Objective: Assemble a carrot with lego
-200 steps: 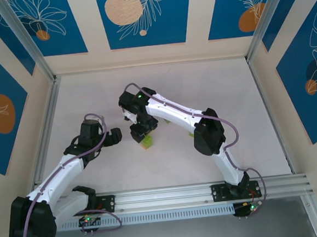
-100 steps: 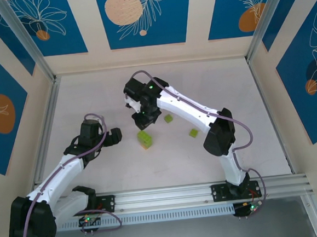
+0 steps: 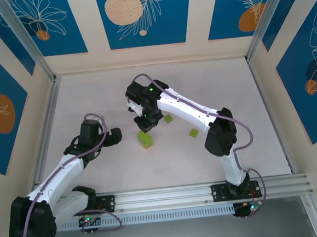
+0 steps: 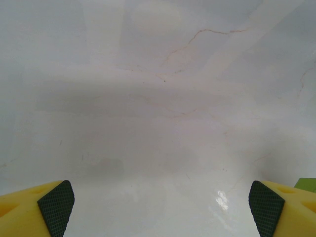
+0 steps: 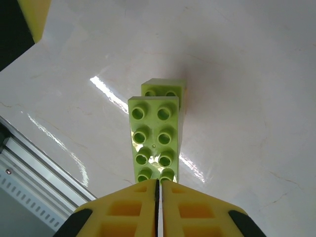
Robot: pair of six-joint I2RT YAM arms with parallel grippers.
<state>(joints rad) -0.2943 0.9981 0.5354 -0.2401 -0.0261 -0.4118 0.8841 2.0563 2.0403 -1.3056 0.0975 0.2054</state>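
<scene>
The carrot stands as a small stack (image 3: 145,140) near the table's middle. Its top is a lime-green two-by-four brick (image 5: 154,138). Below it is a second lime brick (image 5: 164,87) with an orange edge under that. My right gripper (image 3: 147,123) hangs just behind the stack. In the right wrist view its yellow fingertips (image 5: 159,181) are pressed together with nothing between them, right over the near end of the top brick. My left gripper (image 3: 116,136) rests to the stack's left. It is open, with its fingers (image 4: 55,203) wide apart over bare table.
Two loose lime-green lego bricks lie right of the stack, one (image 3: 168,118) beside the right arm and one (image 3: 193,133) further right. A green sliver (image 4: 307,184) shows at the edge of the left wrist view. Walls enclose the white table, and a metal rail (image 3: 170,194) lines its near edge.
My right gripper has let go of the stack, pulled back towards the far side and shut its jaws. The right arm's shift has uncovered the two loose bricks. The left arm has not moved.
</scene>
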